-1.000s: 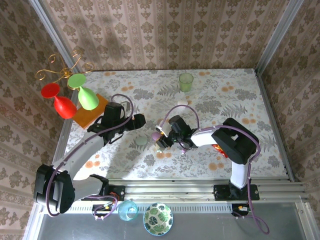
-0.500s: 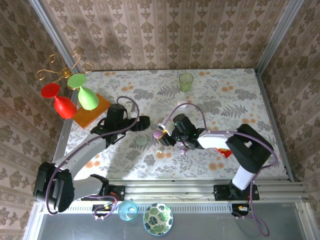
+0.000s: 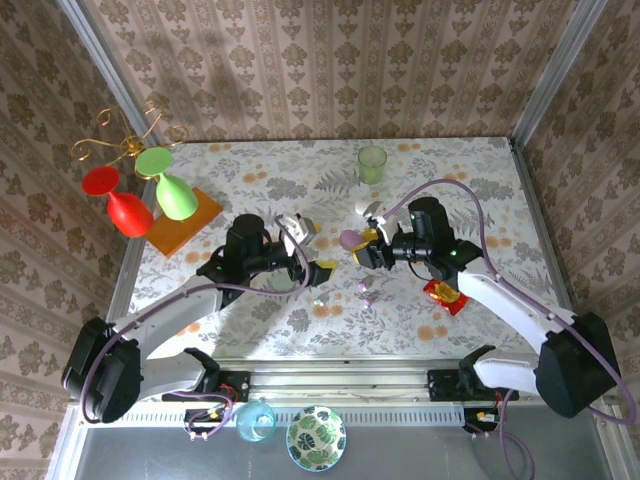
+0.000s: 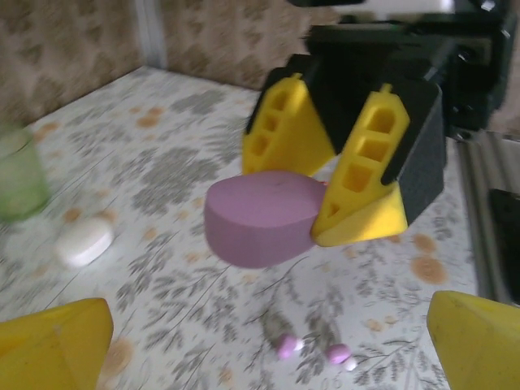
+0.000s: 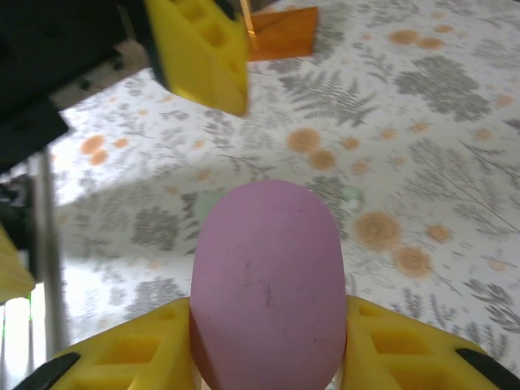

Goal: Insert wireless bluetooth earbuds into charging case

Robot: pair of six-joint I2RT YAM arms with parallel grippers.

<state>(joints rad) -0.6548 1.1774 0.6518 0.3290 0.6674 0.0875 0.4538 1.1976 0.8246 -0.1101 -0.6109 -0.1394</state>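
Down on the table (image 3: 480,200), two purple earbuds (image 4: 288,346) lie side by side, slightly apart. They sit below the purple charging case (image 4: 262,218) and a little toward the arms' bases from it, and the case hangs clear above them. The right end effector (image 3: 362,248) pinches the case across its width, with the case's long axis running out past the fingertips toward the left arm. The left end effector (image 3: 310,247) faces it from just beside, jaws spread wide and holding nothing. The case's free end is roughly level with the gap between those jaws.

Both end effectors are near the buds. The left one is empty, so it looks the likelier to fetch them, and it would have to drop to the table to do so.

No seam or hinge shows on the case, so I cannot tell which side opens. The buds are too small to tell which way up they lie. A white case (image 4: 84,241) and a green cup (image 4: 16,175) sit farther back, close together.
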